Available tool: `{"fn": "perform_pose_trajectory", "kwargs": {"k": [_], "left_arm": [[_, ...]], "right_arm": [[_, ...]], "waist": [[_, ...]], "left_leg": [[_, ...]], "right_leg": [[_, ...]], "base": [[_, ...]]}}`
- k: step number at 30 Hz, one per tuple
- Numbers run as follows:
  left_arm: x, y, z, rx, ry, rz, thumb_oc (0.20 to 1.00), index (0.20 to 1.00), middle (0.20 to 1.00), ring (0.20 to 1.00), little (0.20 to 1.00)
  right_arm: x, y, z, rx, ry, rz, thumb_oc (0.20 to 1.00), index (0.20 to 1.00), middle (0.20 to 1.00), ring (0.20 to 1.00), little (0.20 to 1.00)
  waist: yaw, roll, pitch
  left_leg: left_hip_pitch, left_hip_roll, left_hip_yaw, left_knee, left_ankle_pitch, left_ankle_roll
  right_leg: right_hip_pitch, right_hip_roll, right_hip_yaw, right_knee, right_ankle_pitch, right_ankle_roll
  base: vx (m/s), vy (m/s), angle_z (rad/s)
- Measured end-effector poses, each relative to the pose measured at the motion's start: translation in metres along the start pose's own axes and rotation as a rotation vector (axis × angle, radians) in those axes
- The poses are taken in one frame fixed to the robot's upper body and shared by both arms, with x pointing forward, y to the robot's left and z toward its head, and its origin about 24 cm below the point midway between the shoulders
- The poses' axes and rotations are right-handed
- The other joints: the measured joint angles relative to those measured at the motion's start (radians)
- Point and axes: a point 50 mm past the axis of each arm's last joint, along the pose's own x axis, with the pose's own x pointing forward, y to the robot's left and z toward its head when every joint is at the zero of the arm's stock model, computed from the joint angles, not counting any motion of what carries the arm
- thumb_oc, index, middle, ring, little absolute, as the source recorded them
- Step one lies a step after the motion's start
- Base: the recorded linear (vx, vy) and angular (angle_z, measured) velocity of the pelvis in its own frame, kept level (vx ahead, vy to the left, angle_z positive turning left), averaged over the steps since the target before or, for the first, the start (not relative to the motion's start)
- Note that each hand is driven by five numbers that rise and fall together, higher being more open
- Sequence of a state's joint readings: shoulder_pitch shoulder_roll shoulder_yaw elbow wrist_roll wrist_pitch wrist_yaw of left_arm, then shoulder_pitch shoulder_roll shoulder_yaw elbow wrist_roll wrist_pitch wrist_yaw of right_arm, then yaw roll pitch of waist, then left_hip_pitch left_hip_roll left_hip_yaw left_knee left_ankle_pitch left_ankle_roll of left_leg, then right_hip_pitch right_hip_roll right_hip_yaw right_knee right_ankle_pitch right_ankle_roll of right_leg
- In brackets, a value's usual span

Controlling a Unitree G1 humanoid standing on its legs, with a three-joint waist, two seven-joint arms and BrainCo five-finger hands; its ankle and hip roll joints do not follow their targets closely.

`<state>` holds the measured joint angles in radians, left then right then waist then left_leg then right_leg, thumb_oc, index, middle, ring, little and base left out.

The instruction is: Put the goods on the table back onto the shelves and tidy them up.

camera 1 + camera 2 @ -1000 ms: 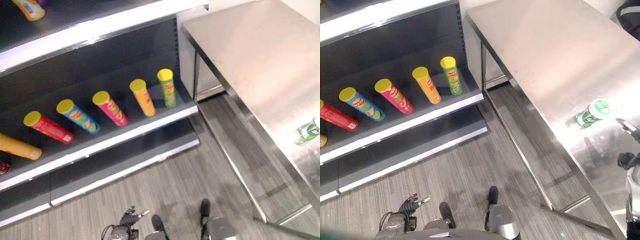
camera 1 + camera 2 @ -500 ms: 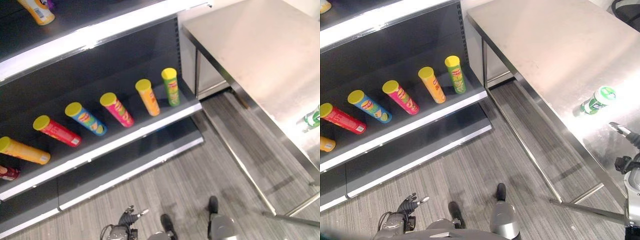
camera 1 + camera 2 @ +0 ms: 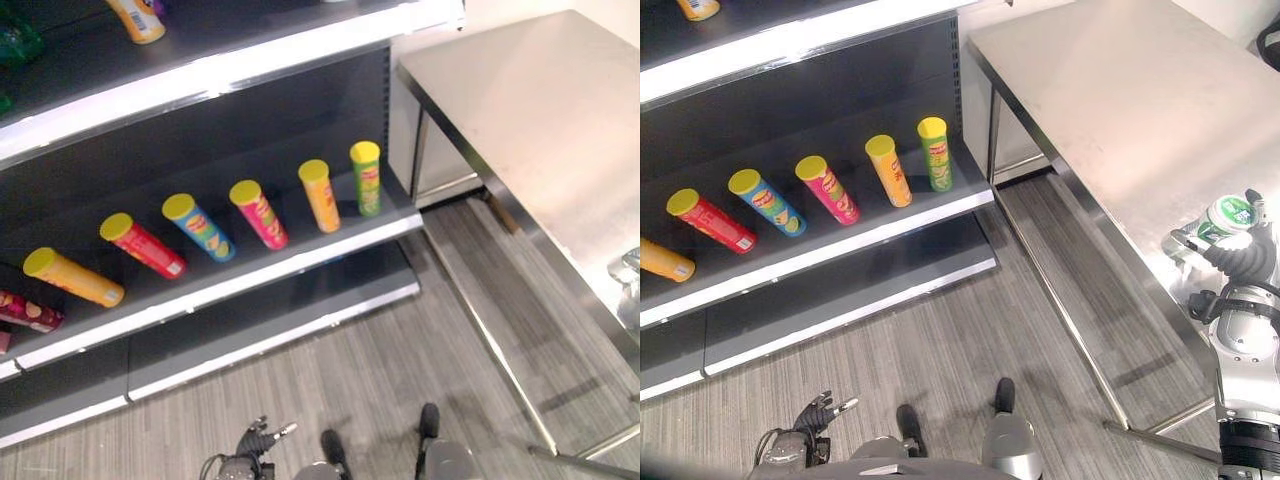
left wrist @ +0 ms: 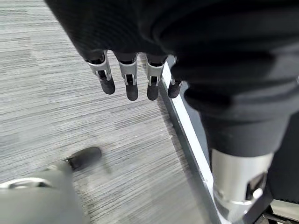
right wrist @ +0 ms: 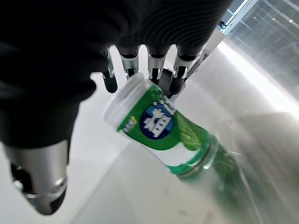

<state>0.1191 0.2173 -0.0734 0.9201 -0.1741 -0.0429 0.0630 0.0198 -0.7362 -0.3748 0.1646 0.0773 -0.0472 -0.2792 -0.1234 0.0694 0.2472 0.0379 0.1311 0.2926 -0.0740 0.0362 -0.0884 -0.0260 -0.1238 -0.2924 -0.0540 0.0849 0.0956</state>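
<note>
Fingers (image 5: 177, 74) of the right hand (image 3: 1238, 262) reach straight over the green tub (image 5: 159, 126), not curled round it yet. It stands on the shiny counter (image 3: 1120, 100) at the right edge. It looks light, hard and slippery, so grab its round middle. The left hand (image 4: 135, 79) hangs relaxed, low by the floor.

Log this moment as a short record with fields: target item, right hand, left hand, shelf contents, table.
target item: green bottle, white cap, standing on the table by its near edge
right hand: right hand over the bottle, fingers straight, not closed round it
left hand: left hand low over the floor, fingers relaxed, holding nothing
shelf contents: chip cans in a row, yellow lids, on the middle shelf
table: steel table right of the shelf
</note>
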Motion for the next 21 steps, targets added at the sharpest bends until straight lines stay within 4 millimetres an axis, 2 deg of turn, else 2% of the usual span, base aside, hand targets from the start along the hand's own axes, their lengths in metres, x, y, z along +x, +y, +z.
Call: {"fn": "perform_pose_trajectory", "kwargs": {"k": [11,21], "left_arm": [[-0.0006,0.0012,-0.005,0.001,0.02,0.011,1.0,1.0,1.0,1.0,1.0],[-0.0006,0.0014,-0.005,0.0,0.02,0.013,1.0,1.0,1.0,1.0,1.0]], "right_arm": [[-0.0018,-0.0048,-0.0077,-0.061,0.041,-0.042,1.0,1.0,1.0,1.0,1.0],[0.0039,-0.0055,-0.0087,-0.004,0.061,-0.097,1.0,1.0,1.0,1.0,1.0]], "waist": [[-0.005,0.002,-0.003],[-0.002,0.008,-0.017]], "left_leg": [[0.001,0.001,-0.009,0.001,0.0,0.0],[0.002,0.001,-0.025,0.005,0.0,0.0]], "right_leg": [[0.012,0.0,-0.011,-0.005,-0.004,0.005],[0.026,0.001,-0.026,-0.015,0.001,-0.001]], "base": [[0.0,-0.007,0.01],[0.0,-0.004,0.03]]}}
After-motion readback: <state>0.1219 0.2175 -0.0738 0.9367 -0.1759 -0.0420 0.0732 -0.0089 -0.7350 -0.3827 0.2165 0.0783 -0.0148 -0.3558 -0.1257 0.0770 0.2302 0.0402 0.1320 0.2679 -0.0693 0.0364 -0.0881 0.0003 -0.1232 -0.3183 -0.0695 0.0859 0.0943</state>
